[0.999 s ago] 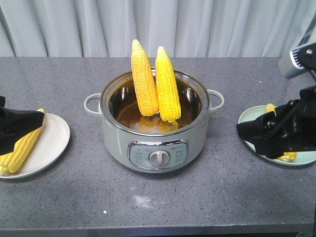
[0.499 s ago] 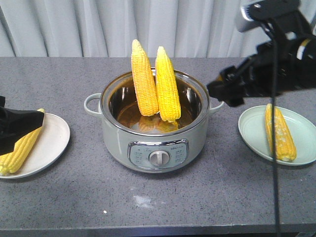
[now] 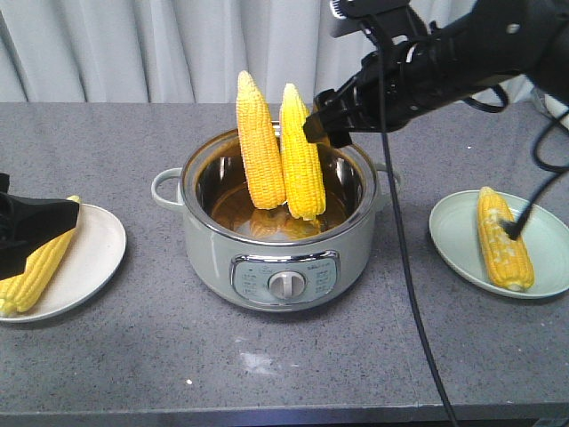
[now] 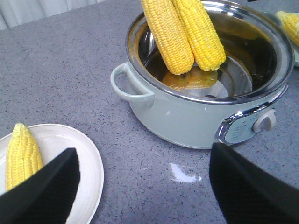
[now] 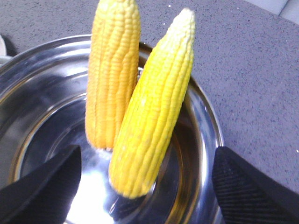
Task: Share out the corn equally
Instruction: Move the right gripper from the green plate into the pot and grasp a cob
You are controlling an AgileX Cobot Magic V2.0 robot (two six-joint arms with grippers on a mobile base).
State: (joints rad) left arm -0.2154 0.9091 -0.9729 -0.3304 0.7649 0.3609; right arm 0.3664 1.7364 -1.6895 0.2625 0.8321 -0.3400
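Yellow corn: two cobs (image 3: 260,142) (image 3: 302,156) stood in the steel pot (image 3: 213,249) at frame centre. One lay on the left plate (image 3: 93,253), one on the right plate (image 3: 453,233). The right gripper (image 3: 318,127), released, hovered by the pot's right-side cob. The left gripper (image 3: 31,227), also released, sat at the left plate. Step looked like reaching for the third cob. Next: straddle it, clench, lift clear of the rim.

Bright yellow cobs (image 3: 260,147), kernels in neat rows and tips paler, stand out against a pale green pot (image 3: 213,253) with a mirror-silver lining and chrome panel. The left plate (image 3: 93,258) is cream-white, the right plate (image 3: 453,236) pale green. The counter (image 3: 356,356) is speckled grey, the curtain (image 3: 133,44) off-white. The left gripper (image 4: 145,186) and right gripper (image 5: 145,186) are black, their pads (image 5: 247,191) finely cross-hatched.
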